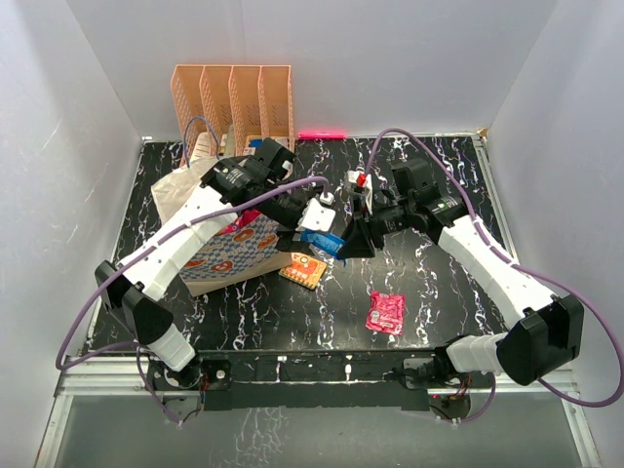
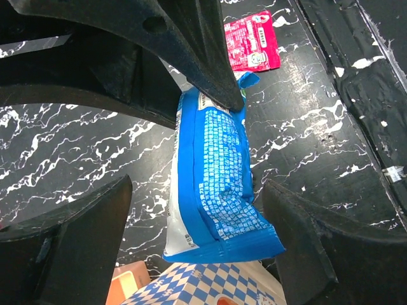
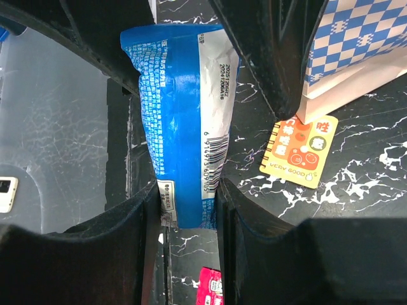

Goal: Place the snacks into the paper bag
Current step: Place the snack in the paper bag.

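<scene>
At table centre, top view: right gripper [image 1: 343,244] and left gripper [image 1: 312,224] meet nose to nose over the black marbled table [image 1: 439,292], with the blue packet [image 1: 322,240] between them.

Right wrist view: right gripper [image 3: 186,190] pinches the barcode end of the blue packet [image 3: 181,114]. Both fingers press flat on it, one each side.

Left wrist view: left gripper [image 2: 197,190] has its fingers [image 2: 82,241] spread wide. The blue packet [image 2: 213,178] sits in the gap with daylight on both sides, so no contact that I can see. The right arm's finger clamps the packet's far end at 12 o'clock.

Other snacks, top view:
- orange packet [image 1: 302,269] flat on the table at 7 o'clock of the blue one, just beside the bag's corner
- red packet [image 1: 386,312] flat at 4 o'clock, well apart from everything

Paper bag [image 1: 236,255], blue checker with donut prints, is at 9 o'clock of the blue packet, partly under the left arm. Its checkered corner shows in both wrist views, [image 2: 203,286] and [image 3: 356,44]. Blue packet is outside the bag, close to its edge.

Peach file rack [image 1: 234,97] stands at the back wall, 11 o'clock.
</scene>
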{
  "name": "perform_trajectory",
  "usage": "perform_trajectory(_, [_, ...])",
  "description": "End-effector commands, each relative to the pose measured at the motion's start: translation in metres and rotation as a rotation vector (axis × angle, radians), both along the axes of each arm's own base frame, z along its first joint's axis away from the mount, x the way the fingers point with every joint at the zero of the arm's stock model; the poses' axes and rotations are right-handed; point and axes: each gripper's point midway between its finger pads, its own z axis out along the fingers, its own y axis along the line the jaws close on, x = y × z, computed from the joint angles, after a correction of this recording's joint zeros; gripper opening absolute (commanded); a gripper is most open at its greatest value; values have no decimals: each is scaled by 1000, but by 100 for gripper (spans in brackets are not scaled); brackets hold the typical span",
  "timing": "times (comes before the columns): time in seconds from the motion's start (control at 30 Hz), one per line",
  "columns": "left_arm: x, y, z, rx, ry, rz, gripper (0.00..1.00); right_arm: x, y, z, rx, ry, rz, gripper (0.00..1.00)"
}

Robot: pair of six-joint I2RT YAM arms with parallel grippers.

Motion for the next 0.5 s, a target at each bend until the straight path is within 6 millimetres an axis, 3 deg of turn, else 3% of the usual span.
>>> perform_trajectory(0.0, [-9, -6, 0, -33, 7, -46, 77, -3, 4, 12, 40, -33, 35, 39])
perform_trajectory(0.47, [-14, -6, 0, -38, 1, -42, 35, -3, 5, 4, 36, -21, 28, 39])
